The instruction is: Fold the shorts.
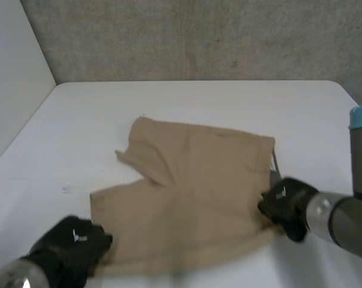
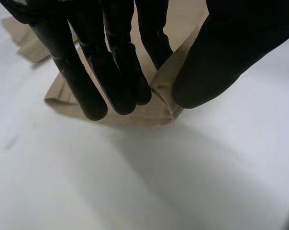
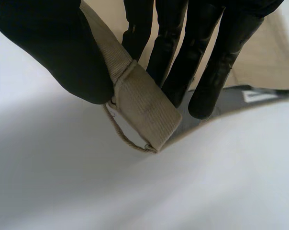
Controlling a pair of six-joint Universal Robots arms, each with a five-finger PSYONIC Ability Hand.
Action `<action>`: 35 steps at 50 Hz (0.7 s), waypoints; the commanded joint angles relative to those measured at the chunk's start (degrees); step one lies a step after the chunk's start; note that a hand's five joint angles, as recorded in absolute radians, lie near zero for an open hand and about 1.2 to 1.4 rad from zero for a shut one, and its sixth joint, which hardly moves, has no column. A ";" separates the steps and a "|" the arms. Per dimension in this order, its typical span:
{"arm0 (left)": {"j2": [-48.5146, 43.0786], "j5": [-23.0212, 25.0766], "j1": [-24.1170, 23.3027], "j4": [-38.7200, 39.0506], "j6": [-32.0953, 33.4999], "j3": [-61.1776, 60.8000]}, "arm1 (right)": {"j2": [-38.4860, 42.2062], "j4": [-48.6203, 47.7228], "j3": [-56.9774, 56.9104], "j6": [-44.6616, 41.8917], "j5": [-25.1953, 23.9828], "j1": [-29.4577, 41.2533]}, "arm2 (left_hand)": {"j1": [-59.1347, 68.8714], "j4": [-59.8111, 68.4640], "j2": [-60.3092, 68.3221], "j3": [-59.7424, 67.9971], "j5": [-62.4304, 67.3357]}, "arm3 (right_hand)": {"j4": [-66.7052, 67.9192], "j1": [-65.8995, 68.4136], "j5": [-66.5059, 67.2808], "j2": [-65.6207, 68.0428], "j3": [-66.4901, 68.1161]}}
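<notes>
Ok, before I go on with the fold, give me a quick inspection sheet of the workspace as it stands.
Surface: white table, flat.
Job's things: tan shorts spread flat, legs toward the robot's left, waistband toward its right; a cord loops out at the waistband corner.
Clutter: nothing seen.
Hands: left hand pinches the near leg's corner between fingers and thumb; right hand pinches the near waistband corner the same way.
Cables: nothing seen.
Surroundings: grey wall behind the table, white panel at its left.
</notes>
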 commanded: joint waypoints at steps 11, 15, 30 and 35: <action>-20.00 3.52 4.11 17.83 0.14 22.52 | 10.03 -11.16 -15.03 11.83 0.18 -1.71 | 15.43 10.79 11.21 11.66 13.89 | 11.71 24.10 13.79 12.37 11.98; -31.25 -0.77 3.32 24.16 0.14 33.94 | 14.69 -14.41 -20.84 13.59 2.90 -1.35 | 15.43 10.79 11.21 11.66 13.89 | 11.71 24.10 13.79 12.37 11.98; -71.86 -9.49 0.42 35.23 14.64 81.76 | 32.09 -45.59 -30.51 8.07 9.14 -0.74 | 15.43 10.79 11.21 11.66 13.89 | 11.71 24.10 13.79 12.37 11.98; -75.39 -9.22 0.33 48.22 15.79 84.15 | 35.26 -53.08 -31.39 5.33 8.44 -0.39 | -20.94 -25.59 -25.16 -24.72 -22.48 | -36.16 -23.78 -34.08 -35.51 -35.89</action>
